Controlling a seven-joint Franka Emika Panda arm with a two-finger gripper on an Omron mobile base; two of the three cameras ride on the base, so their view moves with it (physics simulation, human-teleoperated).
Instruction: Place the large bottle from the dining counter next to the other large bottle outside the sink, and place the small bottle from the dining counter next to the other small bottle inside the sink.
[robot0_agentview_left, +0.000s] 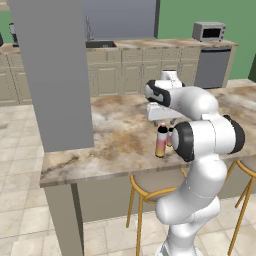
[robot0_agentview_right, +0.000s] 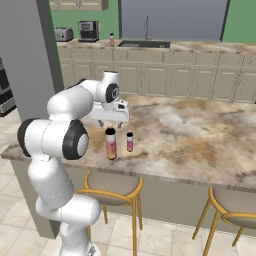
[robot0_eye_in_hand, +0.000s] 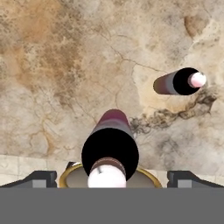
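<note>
**A:** Marble-brown stone carries both bottles; the large bottle (robot0_agentview_right: 111, 144) stands upright left of centre in the right base view, near the front edge of the surface (robot0_agentview_right: 200, 130), with the small bottle (robot0_agentview_right: 130, 141) just beside it to the right, apart from it.

**B:** And the claw (robot0_agentview_right: 111, 122)?

**A:** Directly above the large bottle, pointing down; the hand view looks straight onto its cap at bottom centre, with a dark finger tip (robot0_eye_in_hand: 40, 178) at lower left and the other at lower right; the jaws stand fully apart and grip nothing.

**B:** Why that pose?

**A:** My reading: it is lined up so the tips can drop either side of the bottle's body; the small bottle, upper right in the hand view, sits clear of that path.

**B:** The destination?

**A:** The sink (robot0_agentview_right: 145, 44) lies at the top of the frame, well apart on the far counter; neither bottle is yet moved.
</note>
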